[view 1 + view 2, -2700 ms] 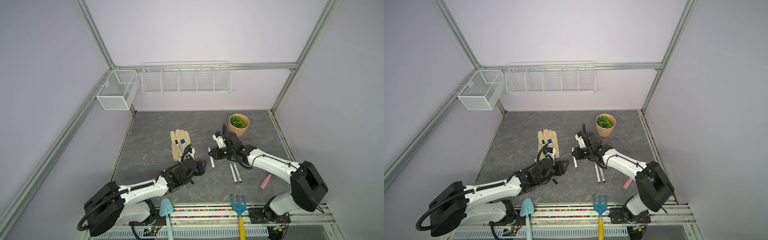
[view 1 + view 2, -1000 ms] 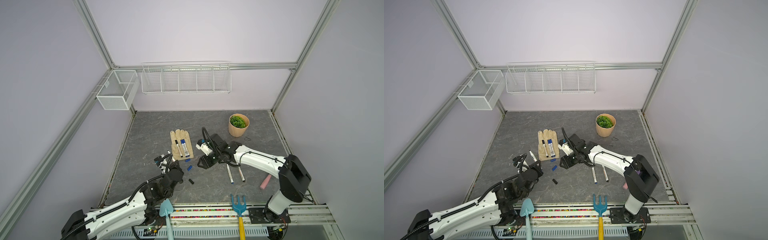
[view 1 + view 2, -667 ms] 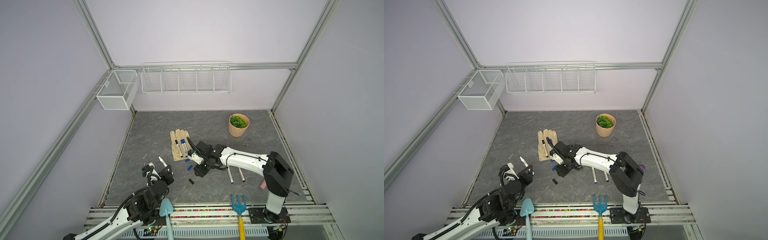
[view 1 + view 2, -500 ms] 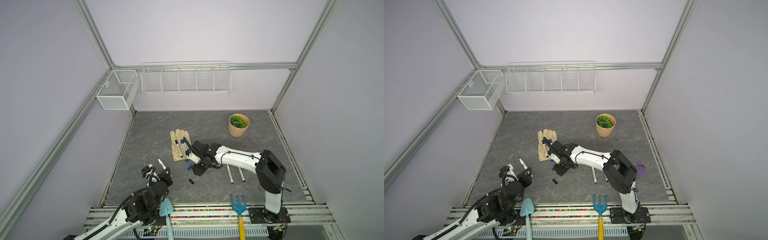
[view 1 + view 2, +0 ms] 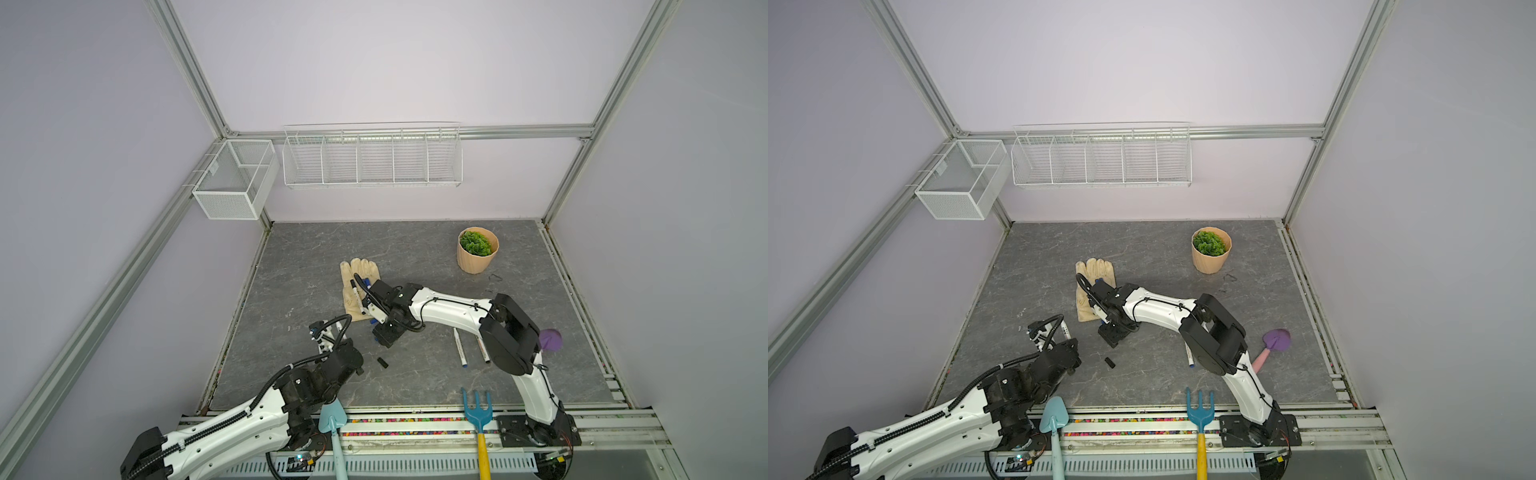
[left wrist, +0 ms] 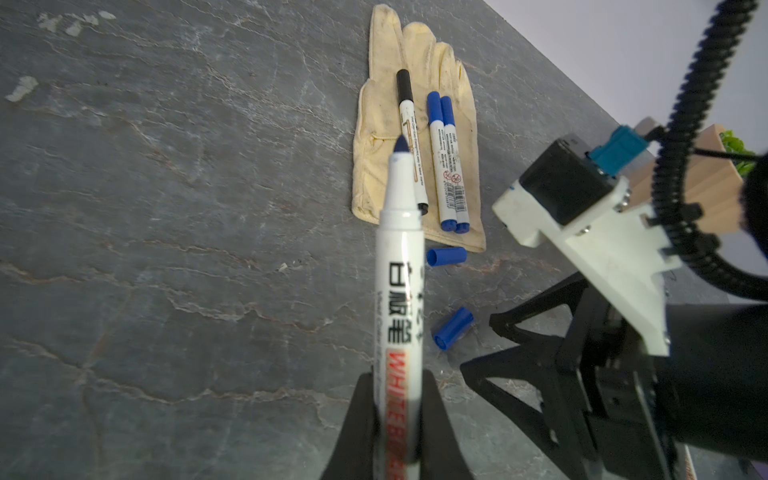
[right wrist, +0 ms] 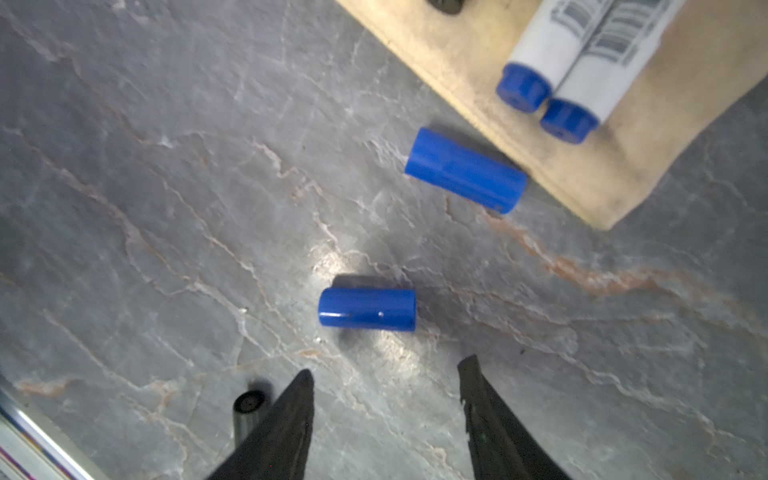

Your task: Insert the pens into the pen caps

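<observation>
Progress: about half done, by my reading. Three pens lie capped on the glove: one black-capped pen and two blue-capped pens, the pair side by side and touching. Three are left to cap.

Left gripper: fingers clamped on the barrel of the held pen. Its blue tip is bare and points away from the wrist, off the table.

Right gripper: jaws apart with nothing between them, low over the near blue cap. That cap lies on its side on the table, clear of both fingers. The second blue cap lies just beside the glove's edge. The black cap sits apart, nearer the front rail.

Table pens: two, roughly parallel, beside the right arm's elbow. They are too small to tell if capped; three loose caps suggest they are bare.

Next, as I judge it: grasp the near blue cap and mate it with the held pen.

Counts:
- Pens: 6 (3 on glove, 1 held, 2 on table).
- Caps: 6 (3 fitted; 3 loose, being 2 blue and 1 black).
- Glove: 1.
</observation>
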{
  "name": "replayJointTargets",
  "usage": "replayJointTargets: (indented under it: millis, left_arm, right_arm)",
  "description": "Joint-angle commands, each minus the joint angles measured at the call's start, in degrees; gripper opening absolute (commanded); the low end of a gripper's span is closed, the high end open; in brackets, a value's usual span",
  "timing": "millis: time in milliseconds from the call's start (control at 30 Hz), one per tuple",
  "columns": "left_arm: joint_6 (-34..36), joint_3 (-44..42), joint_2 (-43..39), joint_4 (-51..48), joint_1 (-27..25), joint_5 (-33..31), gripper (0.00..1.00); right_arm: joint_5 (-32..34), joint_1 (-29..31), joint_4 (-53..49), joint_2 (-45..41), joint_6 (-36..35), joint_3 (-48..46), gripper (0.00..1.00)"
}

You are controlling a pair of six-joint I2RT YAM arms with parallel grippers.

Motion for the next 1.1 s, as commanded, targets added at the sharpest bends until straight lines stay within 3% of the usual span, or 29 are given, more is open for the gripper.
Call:
replayJointTargets:
  millis: [0, 233, 400, 633, 1067]
  left_arm:
    - [-1.6, 0.7, -3.0, -0.6, 0.1, -0.5, 0.00]
    - [-6.3, -2.3, -16.4, -10.1, 0.1, -2.6, 0.00]
    - [-7.1, -2.3, -22.4, -15.4, 0.1, -3.0, 0.00]
    - [-6.1, -0.6, -19.9, -16.0, 0.1, -3.0, 0.00]
    - [-4.7, -1.1, -11.6, -7.3, 0.1, -0.8, 0.00]
  right_arm:
    - [2.1, 0.0, 2.0, 0.3, -0.1, 2.4, 0.58]
    - [0.1, -0.2, -0.3, 4.9, -0.6, 8.6, 0.53]
    - [-1.4, -0.2, -1.3, 7.7, -0.3, 11.0, 0.40]
    - [-0.2, -0.2, -2.5, 7.9, -0.5, 9.2, 0.37]
    - [-1.4, -1.2, 0.5, -2.5, 1.3, -6.0, 0.35]
